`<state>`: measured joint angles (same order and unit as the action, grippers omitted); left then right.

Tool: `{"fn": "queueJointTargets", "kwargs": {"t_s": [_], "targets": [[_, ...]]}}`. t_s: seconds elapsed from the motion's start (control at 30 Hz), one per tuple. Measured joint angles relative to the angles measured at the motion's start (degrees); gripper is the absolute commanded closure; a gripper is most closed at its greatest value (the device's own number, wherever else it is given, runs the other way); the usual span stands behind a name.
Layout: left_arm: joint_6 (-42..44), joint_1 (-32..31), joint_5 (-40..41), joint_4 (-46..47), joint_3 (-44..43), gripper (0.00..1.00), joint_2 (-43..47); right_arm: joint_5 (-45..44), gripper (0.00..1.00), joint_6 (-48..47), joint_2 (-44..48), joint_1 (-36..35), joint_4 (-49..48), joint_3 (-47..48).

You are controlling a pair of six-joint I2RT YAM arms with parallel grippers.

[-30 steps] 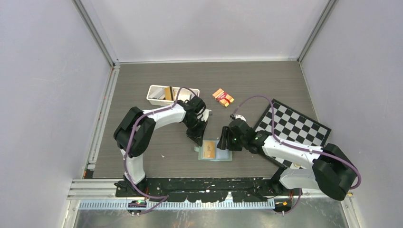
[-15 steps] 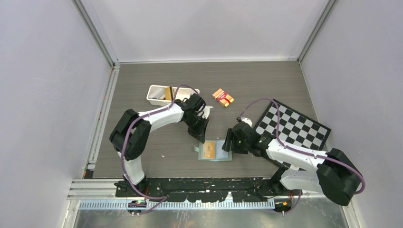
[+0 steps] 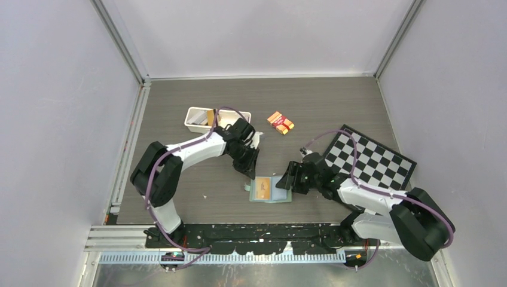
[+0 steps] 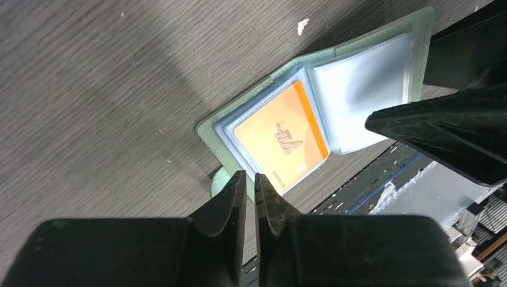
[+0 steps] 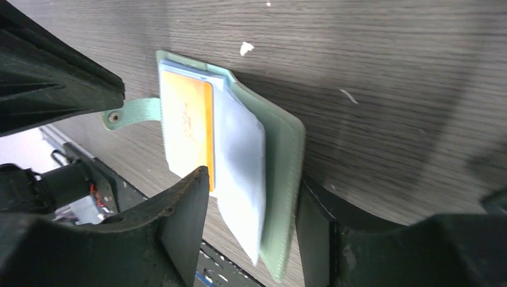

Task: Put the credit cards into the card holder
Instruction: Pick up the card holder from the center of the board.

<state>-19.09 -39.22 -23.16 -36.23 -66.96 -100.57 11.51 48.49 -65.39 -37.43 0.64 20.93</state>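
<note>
Sage-green card holder point(image 4: 359, 89) lies open. My left pincer point(image 4: 250, 185) is narrow, empty; my right pincer point(image 5: 251, 179), wide, seemingly straddles its flap.

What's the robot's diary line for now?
left tool: shut, empty | right tool: open astride sage-green folding card holder | flat orange card: pocketed

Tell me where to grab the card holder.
Probably the right cover's free edge, coming from the right: the holder lies open, and that edge sits between the open fingers of the right gripper, clear of the orange card in the left pocket.
</note>
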Motion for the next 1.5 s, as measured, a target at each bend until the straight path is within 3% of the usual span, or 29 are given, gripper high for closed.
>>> {"fn": "queueJointTargets", "kwargs": {"t_s": [0.17, 0.23, 0.5, 0.67, 1.03, 1.3, 1.5], "targets": [[-4.6, 2.3, -0.8, 3.9, 6.0, 0.77, 4.9, 4.6, 0.9, 1.7, -6.4, 0.3, -7.9, -0.3], [-6.4, 3.9, -1.4, 5.8, 8.5, 0.72, 7.3, 6.4, 0.99, 2.8, -8.0, 0.6, -10.6, -0.5], [-12.6, 10.6, -5.8, 13.3, 16.5, 0.45, 18.7, 10.9, 1.0, 4.4, -0.8, 1.4, -14.7, -0.6], [-13.9, 11.4, -11.2, 17.3, 16.7, 0.38, 26.5, 13.7, 1.0, 4.2, 8.5, 2.1, -15.6, 1.6], [-13.9, 13.6, -18.4, 20.9, 16.7, 0.28, 38.7, 17.5, 1.0, 3.1, 17.5, 2.3, -16.3, 9.4], [-15.0, 16.6, -22.6, 22.9, 17.7, 0.36, 43.7, 18.8, 1.0, 3.1, 19.3, 2.3, -16.0, 10.5], [-18.5, 16.6, -27.9, 28.0, 21.7, 0.33, 44.7, 19.7, 1.0, 4.4, 19.7, 2.3, -17.4, 10.5]]}}
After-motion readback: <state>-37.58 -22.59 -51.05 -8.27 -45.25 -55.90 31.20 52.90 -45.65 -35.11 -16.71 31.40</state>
